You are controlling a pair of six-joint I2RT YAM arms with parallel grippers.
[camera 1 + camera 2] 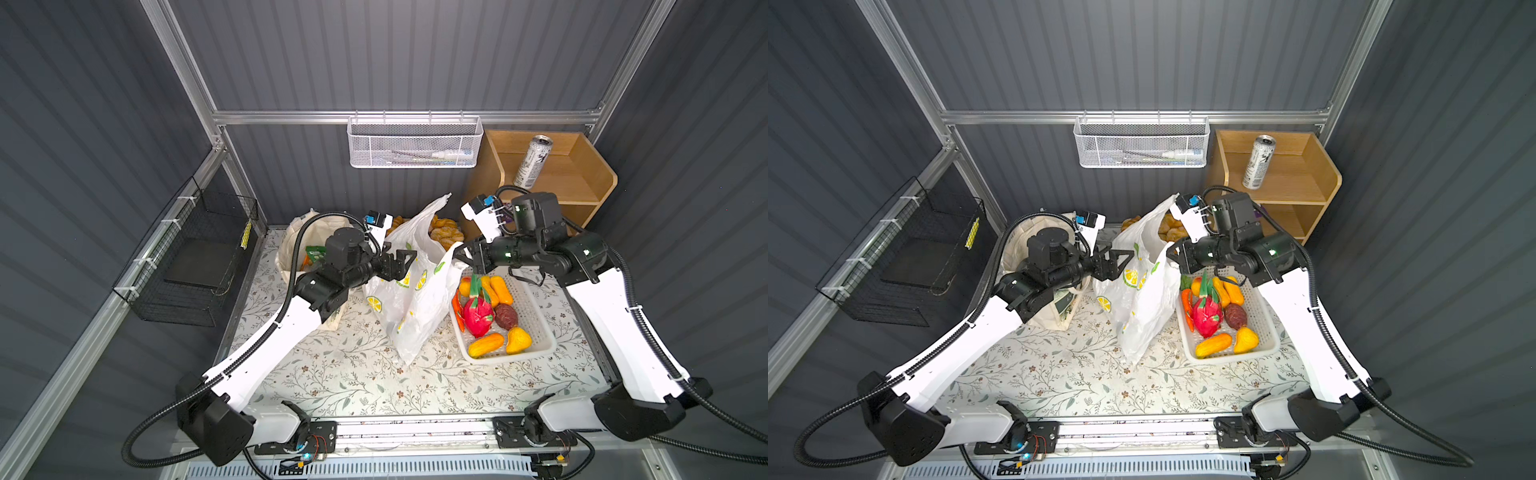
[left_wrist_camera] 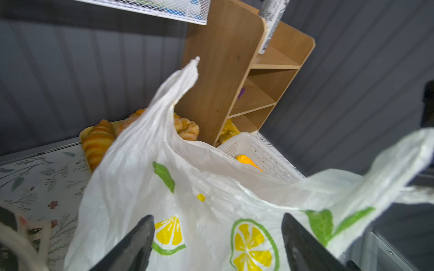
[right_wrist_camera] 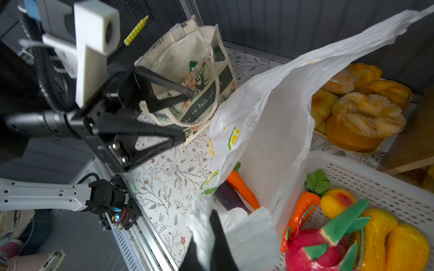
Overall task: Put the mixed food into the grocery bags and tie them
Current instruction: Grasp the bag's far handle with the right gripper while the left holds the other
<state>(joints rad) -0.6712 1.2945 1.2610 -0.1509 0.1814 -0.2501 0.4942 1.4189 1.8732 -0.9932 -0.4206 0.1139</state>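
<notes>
The white lemon-print plastic bag (image 1: 411, 299) (image 1: 1142, 307) stands at mid-table with its mouth pulled wide. My right gripper (image 1: 459, 251) (image 3: 212, 218) is shut on its right handle. My left gripper (image 1: 409, 261) (image 2: 218, 219) is open, its fingers just short of the bag's left wall, gripping nothing. Inside the bag (image 3: 270, 117) lie an orange carrot (image 3: 242, 190) and a dark purple piece (image 3: 229, 197) that looks like the eggplant. The cream canvas tote (image 1: 291, 245) (image 3: 187, 54) stands at back left with a green packet (image 1: 316, 251) inside. The silver-and-black can (image 1: 532, 162) stands on the shelf top.
A white perforated basket (image 1: 540, 320) with the dragon fruit (image 1: 478, 316) and toy produce sits right of the bag. Bread rolls (image 1: 444, 232) lie behind it. The wooden shelf (image 1: 582, 174) stands at back right. A black wire basket (image 1: 195, 266) hangs on the left wall.
</notes>
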